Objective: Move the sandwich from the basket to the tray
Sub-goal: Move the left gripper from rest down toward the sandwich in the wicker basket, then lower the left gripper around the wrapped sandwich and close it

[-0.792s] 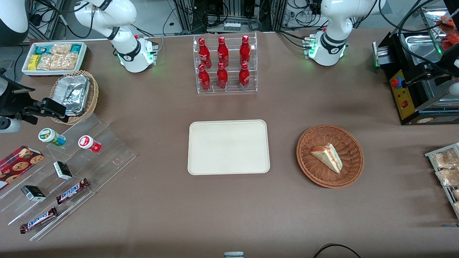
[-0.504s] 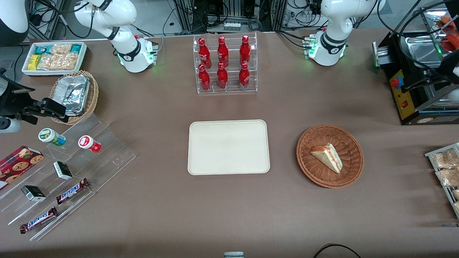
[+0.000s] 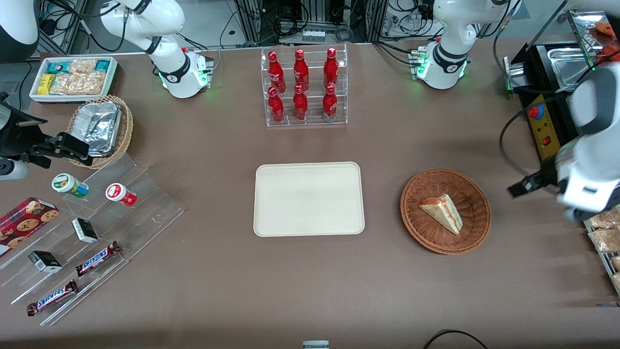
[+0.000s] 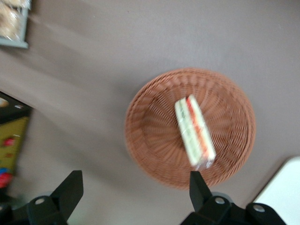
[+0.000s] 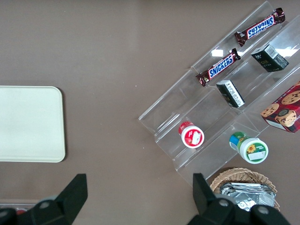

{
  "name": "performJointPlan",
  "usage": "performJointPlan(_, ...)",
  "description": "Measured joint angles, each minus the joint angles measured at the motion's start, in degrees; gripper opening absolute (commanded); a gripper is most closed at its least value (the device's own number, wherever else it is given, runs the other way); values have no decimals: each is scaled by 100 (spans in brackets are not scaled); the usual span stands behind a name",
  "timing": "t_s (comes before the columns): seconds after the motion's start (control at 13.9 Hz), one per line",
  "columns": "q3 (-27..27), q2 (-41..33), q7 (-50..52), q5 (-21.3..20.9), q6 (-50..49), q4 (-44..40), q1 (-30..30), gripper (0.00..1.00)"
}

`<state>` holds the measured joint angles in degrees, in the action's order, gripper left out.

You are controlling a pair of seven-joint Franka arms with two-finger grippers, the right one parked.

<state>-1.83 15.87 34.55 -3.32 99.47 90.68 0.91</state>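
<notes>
The sandwich (image 3: pixel 441 213), a pale wedge with red and green filling, lies in the round reddish-brown basket (image 3: pixel 420 231). The cream tray (image 3: pixel 308 198) sits flat beside the basket, toward the parked arm's end, with nothing on it. My left gripper (image 3: pixel 530 184) hangs high above the table beside the basket, toward the working arm's end. In the left wrist view the gripper (image 4: pixel 133 187) is open with only bare table between its fingertips. The sandwich (image 4: pixel 194 133) and basket (image 4: pixel 150 140) lie just ahead of them, and a corner of the tray (image 4: pixel 287 187) shows.
A black machine (image 3: pixel 557 121) and a rack of snack packets (image 3: pixel 603 232) stand close to my arm at the table's end. An acrylic rack of red bottles (image 3: pixel 304 87) stands farther from the front camera than the tray. A tiered acrylic stand with candy bars (image 3: pixel 97 228) is at the parked arm's end.
My left arm has swung in from the table's end and come down beside the basket. The sandwich, basket and tray have not moved.
</notes>
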Motion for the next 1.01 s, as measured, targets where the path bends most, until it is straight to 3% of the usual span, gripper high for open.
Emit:
performJointPlan(0.36,-17,446,2229,3,1554,635,458,100)
performJointPlan(1.01,-12,183,2588,4,3366,2403,642,100)
